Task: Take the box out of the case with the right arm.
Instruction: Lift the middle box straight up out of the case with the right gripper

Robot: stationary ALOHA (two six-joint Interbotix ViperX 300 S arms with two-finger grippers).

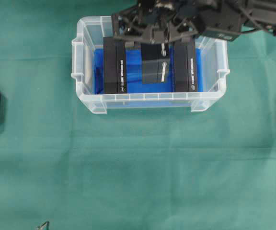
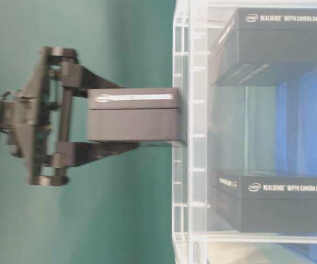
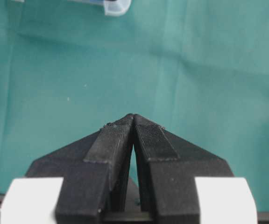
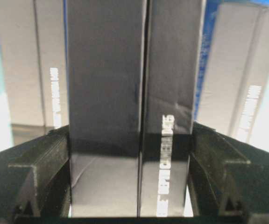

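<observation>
- Right black lattice-framed gripper (image 2: 100, 119) clamps the flat black cardboard box (image 2: 134, 116) across its width, lifted above the large clear plastic case (image 1: 150, 98) with its blue-lined bottom.
- We judge slip the main risk (the fingertips reach only partway along the box); a tilt could catch the rim.
- Two more black boxes (image 1: 116, 66) flank the gap, leaving little side room.
- Green cloth (image 1: 138, 167) lies open all round.
- Left gripper (image 3: 133, 122) hovers pinched together, empty.

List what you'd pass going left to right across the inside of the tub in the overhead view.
Tub's left wall → left black box standing on the blue liner → middle black box gripped in the right hand → right black box → tub's right wall.
</observation>
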